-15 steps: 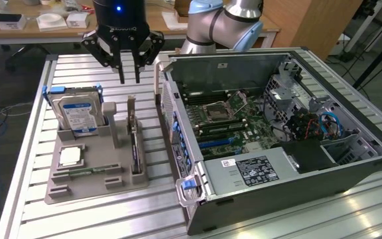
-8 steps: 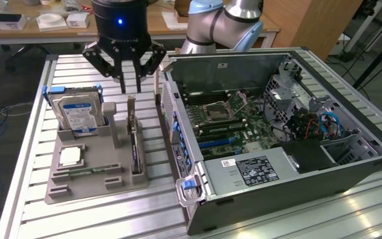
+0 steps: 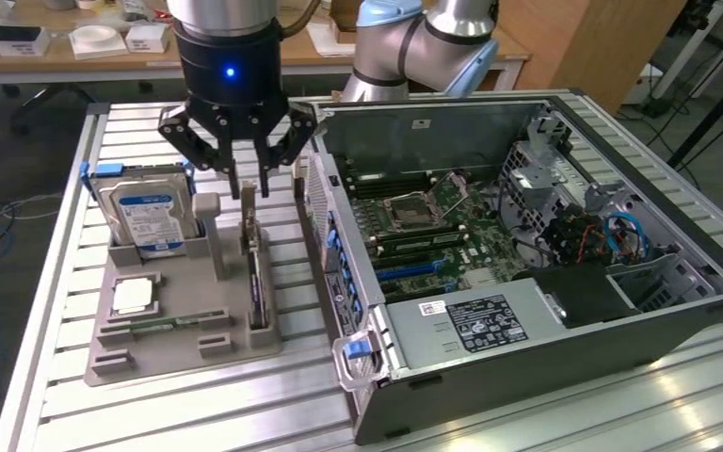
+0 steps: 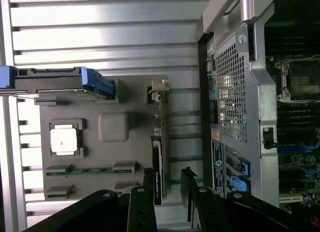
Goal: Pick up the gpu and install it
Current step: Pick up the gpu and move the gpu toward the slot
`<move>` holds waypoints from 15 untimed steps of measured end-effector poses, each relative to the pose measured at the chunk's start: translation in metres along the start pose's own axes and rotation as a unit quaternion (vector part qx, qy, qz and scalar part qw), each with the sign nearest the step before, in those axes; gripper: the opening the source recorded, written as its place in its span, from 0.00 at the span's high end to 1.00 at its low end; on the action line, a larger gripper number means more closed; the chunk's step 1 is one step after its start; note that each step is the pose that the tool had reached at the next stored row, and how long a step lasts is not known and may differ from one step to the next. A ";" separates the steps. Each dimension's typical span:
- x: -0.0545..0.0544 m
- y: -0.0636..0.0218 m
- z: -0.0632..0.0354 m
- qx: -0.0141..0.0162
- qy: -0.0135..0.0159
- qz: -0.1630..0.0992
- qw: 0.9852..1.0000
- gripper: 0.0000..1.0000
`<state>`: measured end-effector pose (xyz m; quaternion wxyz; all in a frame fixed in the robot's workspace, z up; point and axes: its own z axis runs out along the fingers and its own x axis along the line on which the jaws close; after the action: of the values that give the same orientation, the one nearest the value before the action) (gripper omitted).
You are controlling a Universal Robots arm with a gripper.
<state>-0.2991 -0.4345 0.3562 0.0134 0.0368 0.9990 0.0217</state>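
Observation:
The gpu (image 3: 257, 278) stands on edge in a slot of the grey holder tray (image 3: 173, 353), a thin dark card with its silver bracket at the far end. My gripper (image 3: 248, 185) hangs above the card, well short of that end, open, one finger on each side of the card's top edge. In the wrist view the gpu (image 4: 156, 164) runs as a narrow dark strip between my fingers (image 4: 148, 181), nearer to one of them, with the gripper (image 4: 168, 184) spread wider than the card. Nothing is held.
The tray also carries a hard drive with a blue-white label (image 3: 148, 218), a processor (image 3: 133, 298) and a memory stick (image 3: 167, 323). The open computer case (image 3: 663, 311) lies to the exterior view's right, its motherboard (image 3: 431, 231) exposed and its perforated wall (image 4: 232, 99) close beside the tray.

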 end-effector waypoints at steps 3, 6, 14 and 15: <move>0.000 -0.0012 0.0054 0.000 0.000 0.000 1.000 0.64; 0.001 -0.0053 0.0106 0.000 0.000 0.000 1.000 0.64; 0.003 -0.0087 0.0251 0.000 0.000 0.000 1.000 0.57; 0.004 -0.0088 0.0269 0.000 0.000 0.000 1.000 0.57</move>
<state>-0.3030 -0.4419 0.3289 0.0134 0.0368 0.9990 0.0217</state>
